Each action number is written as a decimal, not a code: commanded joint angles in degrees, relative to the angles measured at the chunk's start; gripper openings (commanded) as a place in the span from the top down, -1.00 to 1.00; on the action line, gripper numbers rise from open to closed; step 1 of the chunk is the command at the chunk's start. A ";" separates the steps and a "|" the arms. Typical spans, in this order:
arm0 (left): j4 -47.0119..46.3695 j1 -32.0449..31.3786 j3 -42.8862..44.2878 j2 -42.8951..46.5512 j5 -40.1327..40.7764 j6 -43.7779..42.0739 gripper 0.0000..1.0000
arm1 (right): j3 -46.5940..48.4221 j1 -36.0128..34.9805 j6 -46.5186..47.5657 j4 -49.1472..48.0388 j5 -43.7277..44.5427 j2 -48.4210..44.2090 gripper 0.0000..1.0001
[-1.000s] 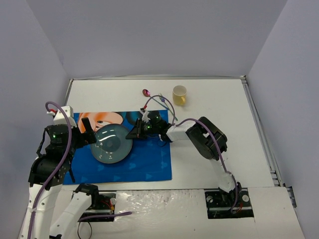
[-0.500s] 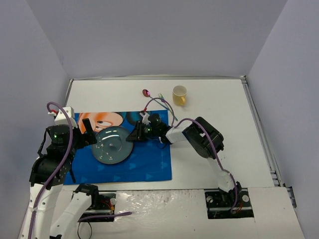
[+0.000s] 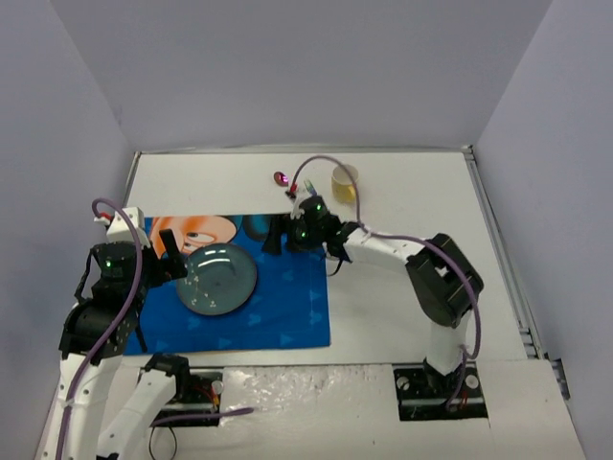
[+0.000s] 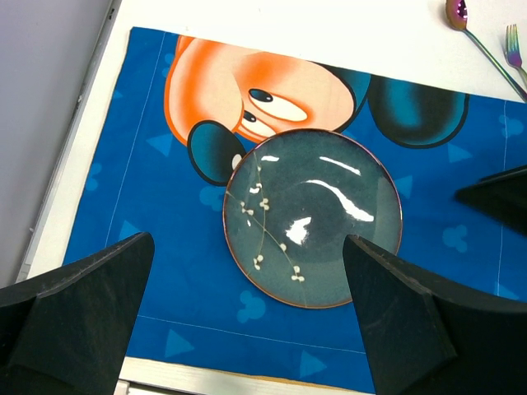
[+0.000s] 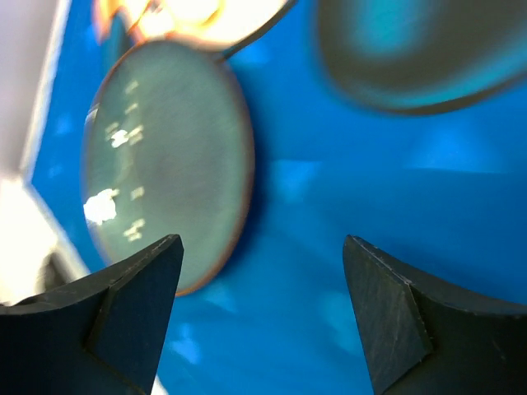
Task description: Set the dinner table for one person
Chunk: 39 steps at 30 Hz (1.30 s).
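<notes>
On the white dinner table [image 3: 412,192] lies a blue cartoon placemat [image 3: 287,307]. A round teal plate [image 3: 215,278] rests flat on it, left of centre. My right gripper [image 3: 278,235] hovers open just off the plate's upper right rim, nothing between its fingers; its wrist view shows the plate [image 5: 165,164] to the left of the gripper [image 5: 263,239] over blue cloth. My left gripper [image 3: 163,251] stands open at the plate's left side. In the left wrist view this gripper [image 4: 249,239] frames the plate [image 4: 313,218] without touching it.
A yellow cup [image 3: 345,182] stands on the table beyond the placemat's far right corner. A spoon [image 3: 281,178] and a fork [image 4: 514,45] lie next to it, just beyond the placemat. Grey walls close in the table's back and sides.
My right gripper has opened, let go of the plate's right rim and drawn back to the upper right. The plate now lies flat, in about the same spot. The left arm barely moved.
</notes>
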<state>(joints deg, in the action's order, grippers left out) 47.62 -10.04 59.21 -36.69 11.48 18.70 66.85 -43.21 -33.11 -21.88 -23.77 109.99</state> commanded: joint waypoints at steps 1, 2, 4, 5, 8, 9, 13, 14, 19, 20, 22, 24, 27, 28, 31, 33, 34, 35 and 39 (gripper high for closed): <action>-4.49 0.38 -1.70 0.51 0.81 0.09 -0.94 | 3.46 4.65 14.32 13.02 16.63 -11.97 -0.53; -5.78 0.38 -3.40 0.92 0.74 0.02 -0.94 | 3.46 7.44 16.86 16.07 19.63 -13.76 -0.55; -7.10 0.38 -4.72 1.65 0.81 0.02 -0.94 | 3.54 9.93 20.29 18.05 21.98 -15.65 -0.58; -7.65 0.38 -5.86 1.94 0.88 -0.03 -0.94 | 3.55 11.88 21.55 18.69 22.83 -16.61 -0.59; -9.52 0.38 -8.62 2.89 1.14 -0.26 -0.94 | 3.71 16.15 25.52 19.24 24.21 -17.60 -0.61; -10.09 0.38 -9.60 3.13 1.37 -0.45 -0.94 | 3.99 17.41 26.88 19.25 25.28 -17.41 -0.61; -12.05 0.38 -11.22 3.73 2.39 -0.97 -0.94 | 6.43 20.46 29.82 19.20 25.54 -14.24 -0.61; -12.28 0.38 -11.31 3.73 2.77 -1.21 -0.94 | 7.51 20.89 30.47 19.16 25.27 -13.46 -0.61; -12.12 0.38 -11.74 4.07 3.54 -1.22 -0.94 | 12.31 21.58 32.46 19.06 24.93 -7.81 -0.58; -12.11 0.38 -11.78 4.25 3.58 -1.21 -0.94 | 13.51 21.74 32.49 19.07 24.77 -6.52 -0.57; -12.13 0.38 -11.86 4.63 3.62 -1.20 -0.94 | 15.90 22.05 32.63 19.06 24.47 -3.93 -0.55; -12.35 0.43 -12.07 4.96 3.46 -1.15 -0.94 | 17.51 22.27 33.96 18.95 24.47 -2.05 -0.51; -12.57 0.48 -12.19 5.03 3.38 -1.14 -0.94 | 19.52 22.54 34.97 18.89 24.38 0.54 -0.43; -12.64 0.55 -12.19 4.94 3.36 -1.22 -0.94 | 20.21 22.83 35.05 18.88 24.38 1.60 -0.37; -12.72 0.63 -12.11 4.54 2.89 -1.22 -0.94 | 21.40 23.23 34.97 18.65 24.38 3.50 -0.21; -12.90 0.66 -12.20 4.51 2.31 -1.30 -0.94 | 22.15 23.47 35.14 18.45 24.38 4.68 -0.15; -12.90 0.75 -12.25 4.46 2.21 -1.30 -0.94 | 22.42 23.60 35.19 18.40 24.38 5.40 -0.11; -12.90 0.83 -12.28 4.43 2.17 -1.29 -0.94 | 22.72 23.74 35.24 18.37 24.18 6.06 -0.08; -12.93 1.13 -12.30 4.32 2.27 -1.30 -0.94 | 24.11 24.17 35.82 18.34 22.56 7.66 0.04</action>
<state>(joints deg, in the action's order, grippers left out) 38.65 -9.61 46.89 -31.40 13.58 18.20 86.90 -19.66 1.42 -1.06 -0.23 117.37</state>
